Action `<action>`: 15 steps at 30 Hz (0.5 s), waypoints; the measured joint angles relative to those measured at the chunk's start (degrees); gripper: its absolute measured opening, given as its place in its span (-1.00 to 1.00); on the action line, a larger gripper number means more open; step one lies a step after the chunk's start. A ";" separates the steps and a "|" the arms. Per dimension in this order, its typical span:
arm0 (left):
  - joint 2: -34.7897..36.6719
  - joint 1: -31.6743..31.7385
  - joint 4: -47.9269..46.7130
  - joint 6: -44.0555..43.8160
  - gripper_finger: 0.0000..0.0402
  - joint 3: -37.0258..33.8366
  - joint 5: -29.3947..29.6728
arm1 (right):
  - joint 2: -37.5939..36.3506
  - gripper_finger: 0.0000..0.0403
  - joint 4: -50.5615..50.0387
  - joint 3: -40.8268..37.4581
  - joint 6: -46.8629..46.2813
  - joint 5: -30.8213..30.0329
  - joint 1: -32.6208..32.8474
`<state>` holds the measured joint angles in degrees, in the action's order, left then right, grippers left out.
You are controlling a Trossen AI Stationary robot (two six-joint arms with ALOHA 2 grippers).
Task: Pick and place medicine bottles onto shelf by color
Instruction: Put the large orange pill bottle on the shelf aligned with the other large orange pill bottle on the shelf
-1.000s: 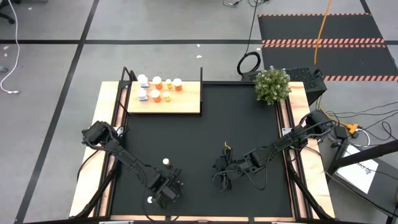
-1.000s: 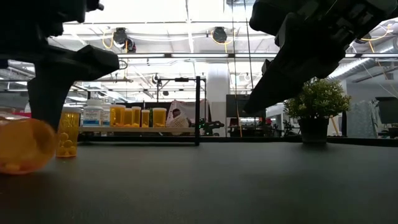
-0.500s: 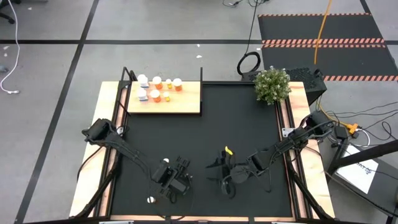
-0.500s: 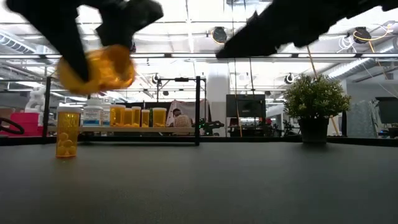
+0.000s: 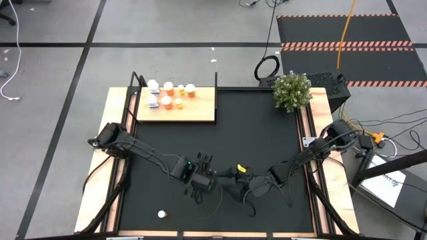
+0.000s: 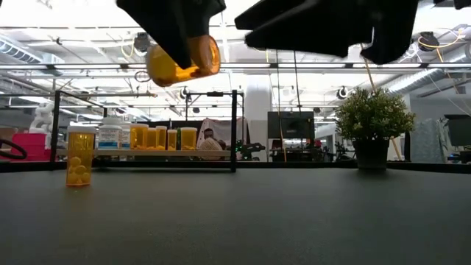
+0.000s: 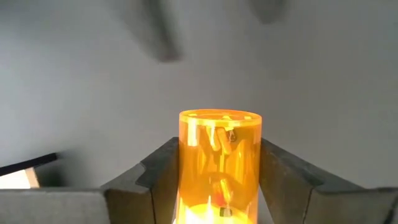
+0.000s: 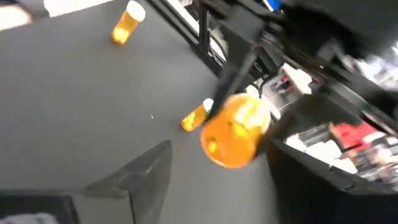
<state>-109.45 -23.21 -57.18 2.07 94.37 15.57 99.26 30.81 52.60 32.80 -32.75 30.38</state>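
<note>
My left gripper (image 5: 200,179) is shut on an orange medicine bottle (image 6: 184,59), held well above the black mat near its middle front. My right gripper (image 5: 230,177) stands open just to the bottle's right, pointing at its round base (image 8: 236,137), a small gap away in the low view. The shelf (image 5: 200,113) lies at the far left with several bottles (image 5: 167,97) standing on it. Another orange bottle (image 6: 79,158) stands upright on the mat. A white cap (image 5: 161,214) shows near the front edge. My left gripper pinches the bottle's round body (image 7: 219,168) between its two fingers (image 7: 163,177), one on each side. The fingers come slanting down from above and lie across the bottle. Its flat base (image 7: 219,115) sticks out past the fingertips and its cap end is hidden. The bottle hangs tilted, clear of the mat.
A potted plant (image 5: 291,90) stands at the mat's far right corner. Thin black posts (image 6: 234,129) rise at the shelf's edges. In the right wrist view, two orange bottles (image 8: 127,22) (image 8: 196,117) are on the mat beyond the left gripper. The mat's middle and far part is bare.
My left gripper has risen and swung toward the table's right and far side, lifting the orange bottle clear of the mat, where it lay on its side near the front edge. My right gripper has risen and swung up from pointing down to pointing left at the bottle.
</note>
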 joint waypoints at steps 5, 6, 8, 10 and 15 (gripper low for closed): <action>0.00 1.68 0.34 -0.62 -0.05 0.00 0.08 | 2.99 0.40 6.32 0.00 10.40 -1.73 -0.27; 0.00 1.83 0.35 -0.72 -0.04 0.01 0.07 | 3.55 0.40 7.56 0.00 12.43 -1.78 -0.32; 0.00 1.87 0.38 -0.85 -0.02 0.00 0.07 | 4.61 0.40 9.19 0.00 15.68 -2.09 -0.61; 0.00 1.87 0.41 -0.83 -0.03 0.00 0.04 | 5.31 0.41 9.72 0.00 17.60 -2.15 -1.14; 0.00 1.87 0.46 -1.40 -0.05 0.00 -0.02 | 5.67 0.41 9.38 0.00 18.99 -3.12 -3.31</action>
<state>-109.45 -21.34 -56.72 0.67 94.37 15.55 104.93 40.19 52.60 51.79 -35.87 27.07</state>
